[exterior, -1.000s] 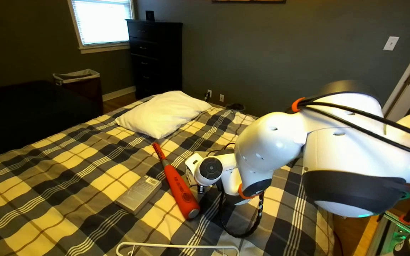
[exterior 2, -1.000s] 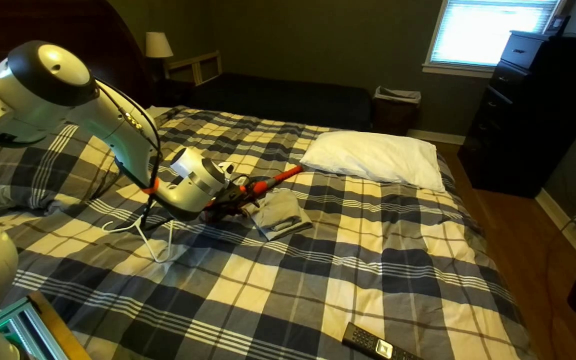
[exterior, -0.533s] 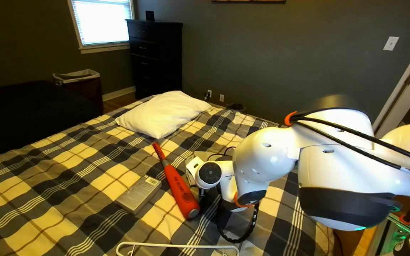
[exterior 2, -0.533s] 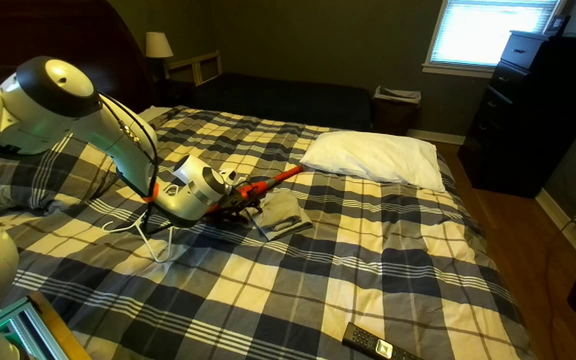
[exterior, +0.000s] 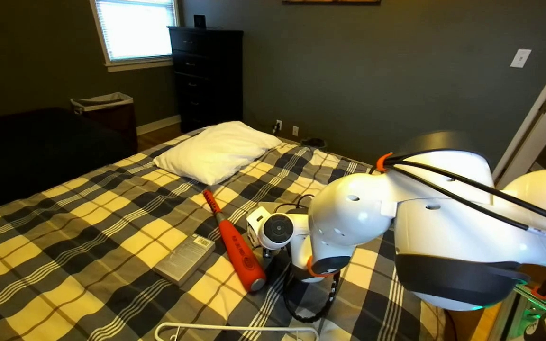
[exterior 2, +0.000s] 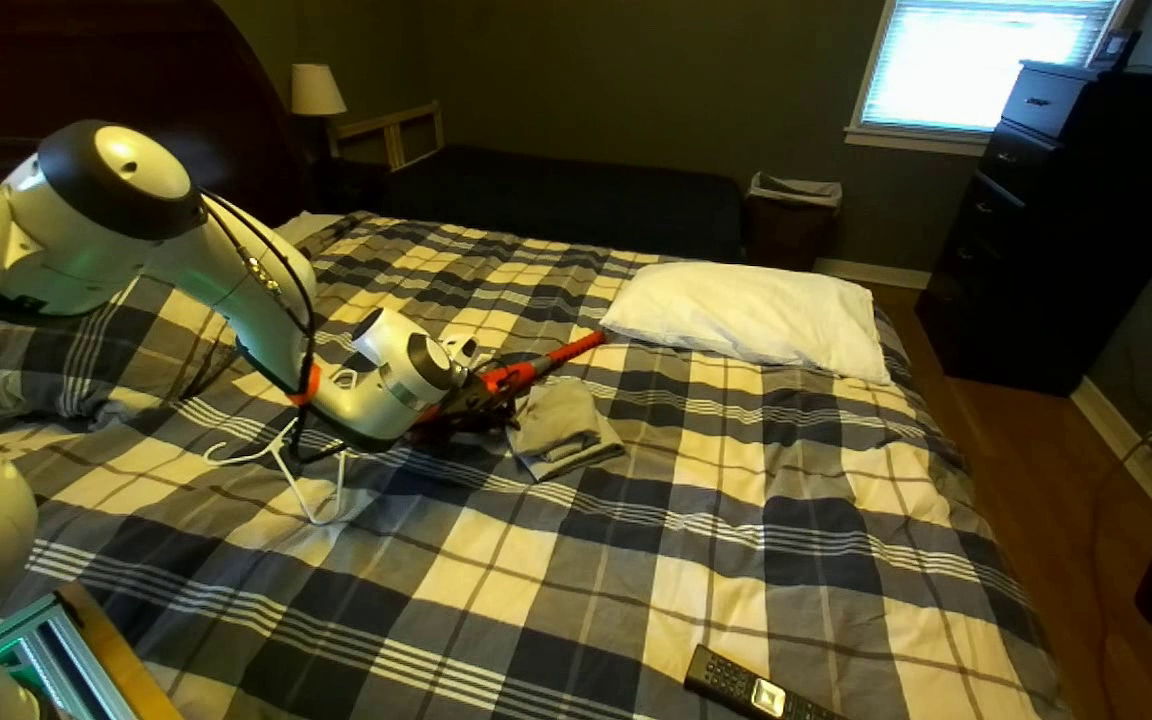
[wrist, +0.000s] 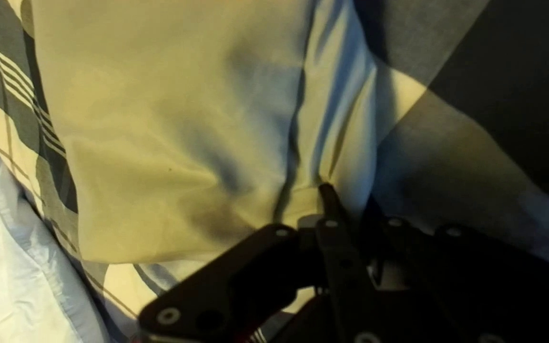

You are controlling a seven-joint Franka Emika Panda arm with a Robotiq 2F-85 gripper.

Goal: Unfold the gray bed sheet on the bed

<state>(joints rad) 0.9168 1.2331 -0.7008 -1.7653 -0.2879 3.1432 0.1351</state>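
While bent low over the plaid-covered bed (exterior 2: 616, 580), have the jaws of the Robotiq gripper (wrist: 348, 200) closed on a creased fold at one edge of the gray bed sheet (wrist: 160, 105). In an exterior view, see that sheet lying folded and rumpled near the middle of the bed, just beside the red baseball bat (exterior 2: 510, 379). Near the bat's handle end, see the white pillow (exterior: 218, 151); across the bat from the gripper, spot a gray box (exterior: 183, 261) with a barcode label. Elsewhere on the bed, note a white clothes hanger (exterior: 235, 327) and, cut off by the frame, a black remote control (exterior 2: 733, 684).
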